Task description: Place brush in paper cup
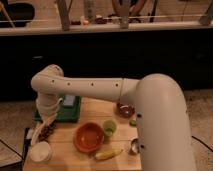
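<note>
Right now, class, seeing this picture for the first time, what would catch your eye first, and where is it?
The big white arm sweeps from the right across the wooden table. At its left edge the gripper hangs shut on the brush, close above the paper cup at the front left corner. Next comes the orange bowl mid-table, with a yellow corn cob in front of it.

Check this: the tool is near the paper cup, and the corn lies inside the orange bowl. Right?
No: the camera view shows the corn in front of the orange bowl, not inside. The tool is near the paper cup, at left.
</note>
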### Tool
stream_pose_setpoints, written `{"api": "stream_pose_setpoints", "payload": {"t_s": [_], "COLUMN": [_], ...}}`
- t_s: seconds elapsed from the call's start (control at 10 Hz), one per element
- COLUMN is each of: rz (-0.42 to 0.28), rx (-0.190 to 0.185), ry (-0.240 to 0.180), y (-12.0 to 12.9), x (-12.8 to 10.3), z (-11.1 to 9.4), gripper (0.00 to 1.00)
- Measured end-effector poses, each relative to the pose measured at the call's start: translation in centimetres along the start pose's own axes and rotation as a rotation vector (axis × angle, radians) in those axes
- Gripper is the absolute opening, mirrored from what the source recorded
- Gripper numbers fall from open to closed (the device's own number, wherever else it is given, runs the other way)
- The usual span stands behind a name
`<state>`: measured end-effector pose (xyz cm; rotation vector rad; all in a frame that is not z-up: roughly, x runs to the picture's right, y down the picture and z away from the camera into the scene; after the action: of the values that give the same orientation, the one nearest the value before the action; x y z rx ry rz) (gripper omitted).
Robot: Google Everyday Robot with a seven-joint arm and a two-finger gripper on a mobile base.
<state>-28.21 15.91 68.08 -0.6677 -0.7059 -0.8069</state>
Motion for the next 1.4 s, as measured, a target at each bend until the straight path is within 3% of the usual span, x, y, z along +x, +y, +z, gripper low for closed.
{"api": "stream_pose_setpoints", "payload": {"t_s": [0.6, 1.4], "rz": [-0.053, -0.076], "rx": [-0.035, -0.048], "ry": [-0.097, -0.189], "y": [1.2, 2.4], "x": [-3.2, -5.0], "z": [1.7, 2.7], "gripper": [0.04, 0.04]}}
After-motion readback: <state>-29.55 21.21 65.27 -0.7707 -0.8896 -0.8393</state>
